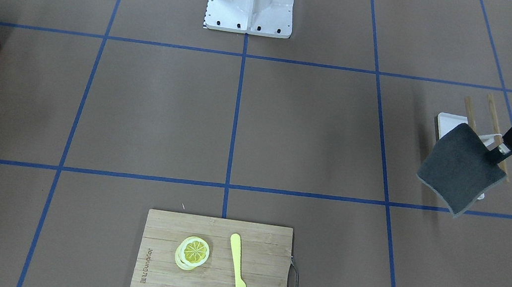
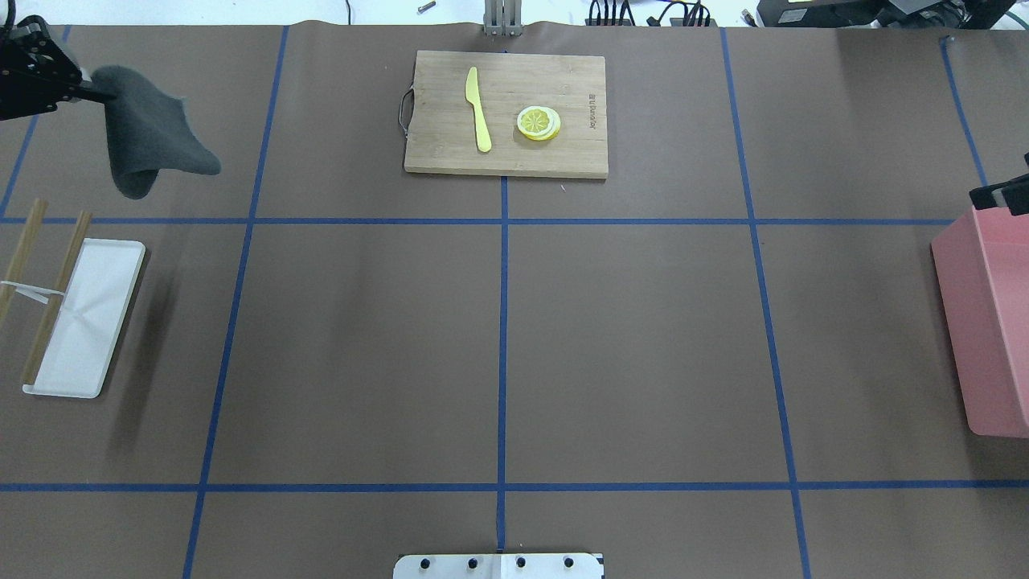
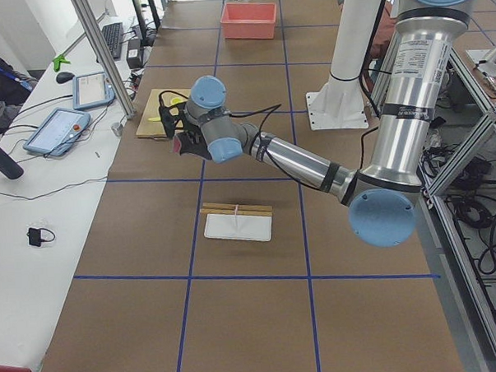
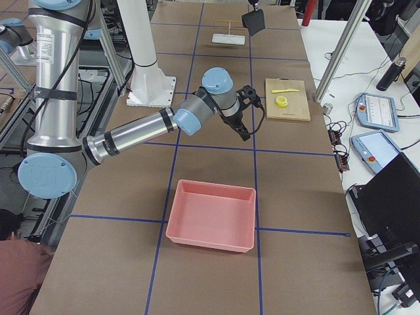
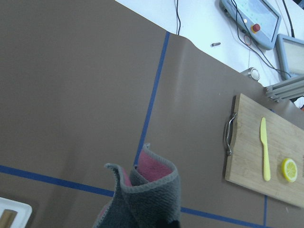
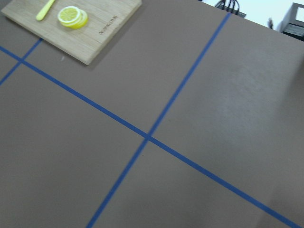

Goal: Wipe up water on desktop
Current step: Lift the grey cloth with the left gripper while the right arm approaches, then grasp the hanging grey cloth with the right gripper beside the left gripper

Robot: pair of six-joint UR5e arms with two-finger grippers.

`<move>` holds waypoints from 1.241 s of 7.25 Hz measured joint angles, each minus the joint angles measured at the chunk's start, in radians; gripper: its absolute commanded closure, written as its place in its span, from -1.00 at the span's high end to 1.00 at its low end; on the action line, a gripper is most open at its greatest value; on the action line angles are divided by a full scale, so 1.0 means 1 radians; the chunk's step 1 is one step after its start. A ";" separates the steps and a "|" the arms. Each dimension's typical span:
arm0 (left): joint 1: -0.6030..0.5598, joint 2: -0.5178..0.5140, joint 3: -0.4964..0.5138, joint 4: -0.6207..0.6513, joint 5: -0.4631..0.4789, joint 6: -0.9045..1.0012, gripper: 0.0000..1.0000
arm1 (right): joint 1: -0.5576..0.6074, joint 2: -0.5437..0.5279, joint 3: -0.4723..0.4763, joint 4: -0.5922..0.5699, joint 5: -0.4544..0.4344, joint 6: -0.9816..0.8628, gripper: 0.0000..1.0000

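**Left arm holds a wiping cloth over the far-left corner of the desktop**

The left gripper [image 1: 498,156] is clamped on one edge of a dark grey cloth [image 1: 461,171]. The cloth hangs in loose folds from the jaws, and the left wrist view shows its pink underside. It is held in the air, clear of the desktop [image 2: 643,354], a matte brown surface divided into large rectangles by blue tape lines. In the overhead view the cloth sits over the far-left cell of this grid.

A white rectangular tray [image 2: 108,277] lies on the desktop on the robot's side of the cloth. Two wooden chopsticks [image 2: 55,299] lie side by side along the tray's outer edge.

A bamboo cutting board [image 2: 563,157] rests at the far middle of the desktop. It carries a yellow knife [image 2: 479,108] and stacked lemon slices [image 2: 539,123], which lie apart from each other.

The right gripper [image 4: 245,136] hangs above the desktop, near a pink bin [image 2: 985,322] at the right end. Whether its jaws are open or closed cannot be told.

The white robot base [image 1: 250,2] stands at the robot's edge of the table.
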 measured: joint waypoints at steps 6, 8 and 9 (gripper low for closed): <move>0.359 -0.224 -0.042 0.107 0.340 -0.345 -1.00 | -0.468 0.274 -0.002 0.048 -0.485 0.252 0.96; 0.455 -0.324 -0.039 0.181 0.442 -0.417 -1.00 | -0.632 0.336 -0.003 0.044 -0.704 0.270 0.96; 0.484 -0.355 -0.040 0.199 0.468 -0.443 -1.00 | -0.699 0.365 -0.005 0.042 -0.786 0.269 0.96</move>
